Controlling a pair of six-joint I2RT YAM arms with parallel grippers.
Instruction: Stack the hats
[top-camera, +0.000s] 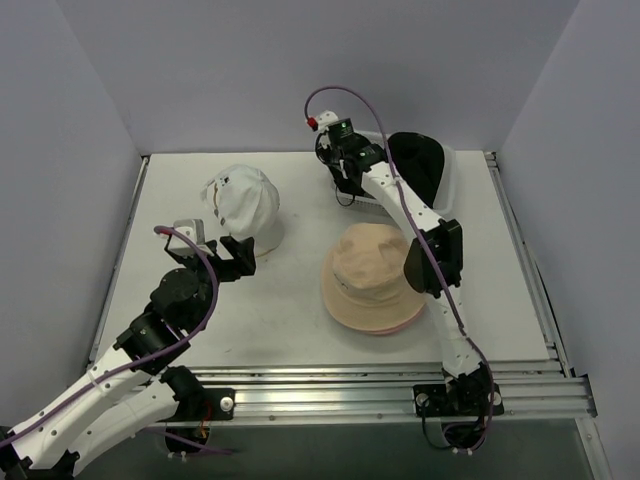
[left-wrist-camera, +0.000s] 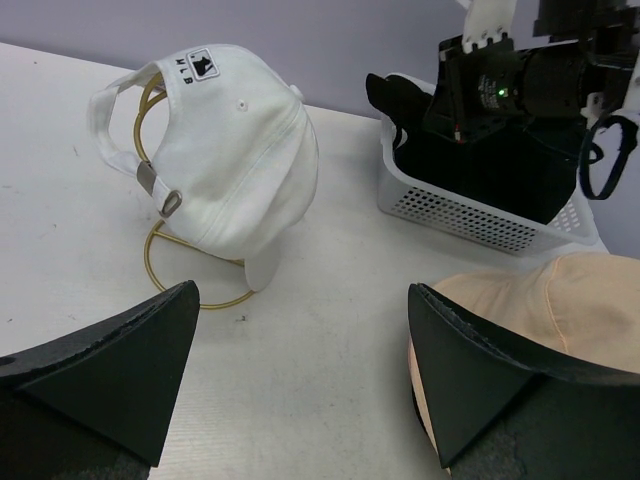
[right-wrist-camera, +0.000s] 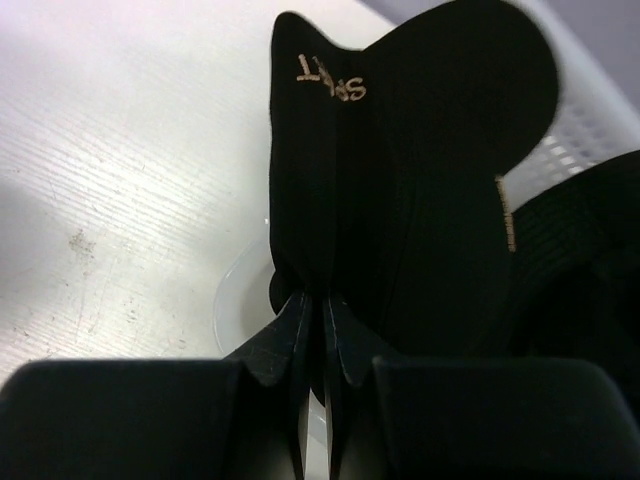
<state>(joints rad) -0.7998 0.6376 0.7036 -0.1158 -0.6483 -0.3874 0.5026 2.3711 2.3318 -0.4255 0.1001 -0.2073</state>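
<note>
Hats sat in three places. A black cap (right-wrist-camera: 400, 180) stood at one o'clock on the surface (top-camera: 280, 320), at the nine-o'clock rim of a white mesh basket (left-wrist-camera: 480, 215) that held more black fabric. A tan bucket hat (top-camera: 372, 278) lay just off centre toward four o'clock. A white cap (top-camera: 245, 205) rested on a gold wire frame (left-wrist-camera: 160, 250) at ten o'clock. Bare surface lay between the white cap and the tan bucket hat, and along the near edge at seven o'clock. The right jaws were pinched tight on the black cap's fabric. The left jaws gaped wide and empty beside the white cap, at its six o'clock.
</note>
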